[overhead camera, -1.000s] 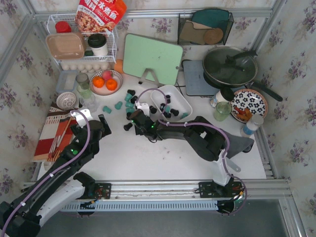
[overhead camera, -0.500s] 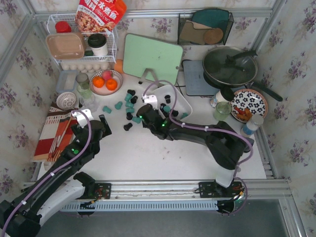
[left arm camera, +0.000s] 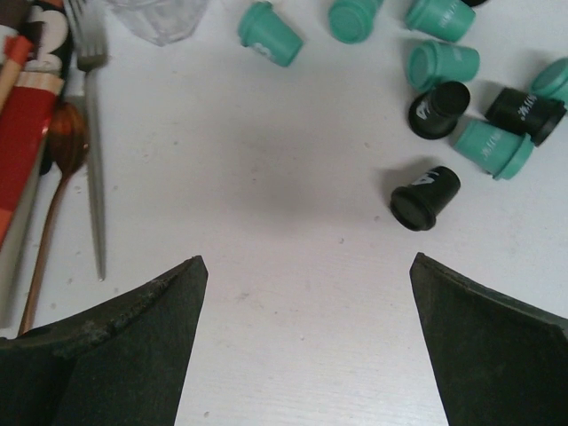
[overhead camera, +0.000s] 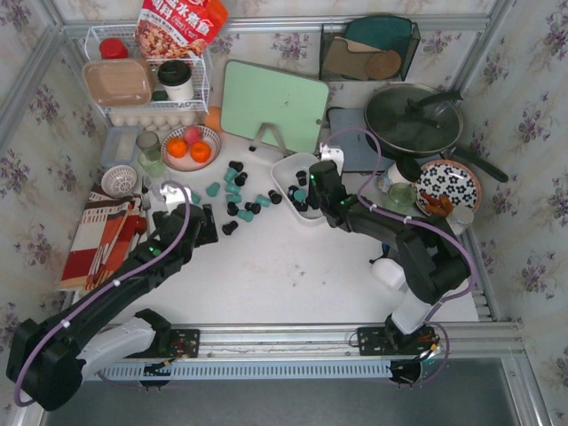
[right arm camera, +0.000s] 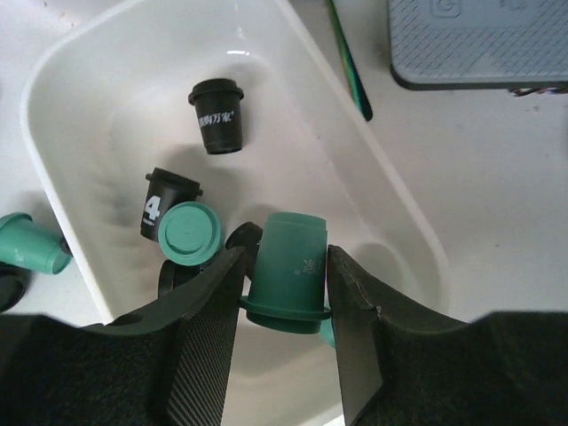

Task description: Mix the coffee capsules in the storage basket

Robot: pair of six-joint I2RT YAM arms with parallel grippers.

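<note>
right gripper [right arm camera: 284, 266] brought teal capsule [right arm camera: 286, 284] over storage basket [right arm camera: 337, 151], still pinched | drop pending | left gripper [left arm camera: 303, 264] wide open, empty

1. The right hand [right arm camera: 284, 257] and its teal capsule [right arm camera: 288, 277] partly hide black capsules [right arm camera: 240, 238] low in the storage basket [right arm camera: 106, 53].
2. The left wrist view's top edge cuts off a glass [left arm camera: 160, 18].
</note>
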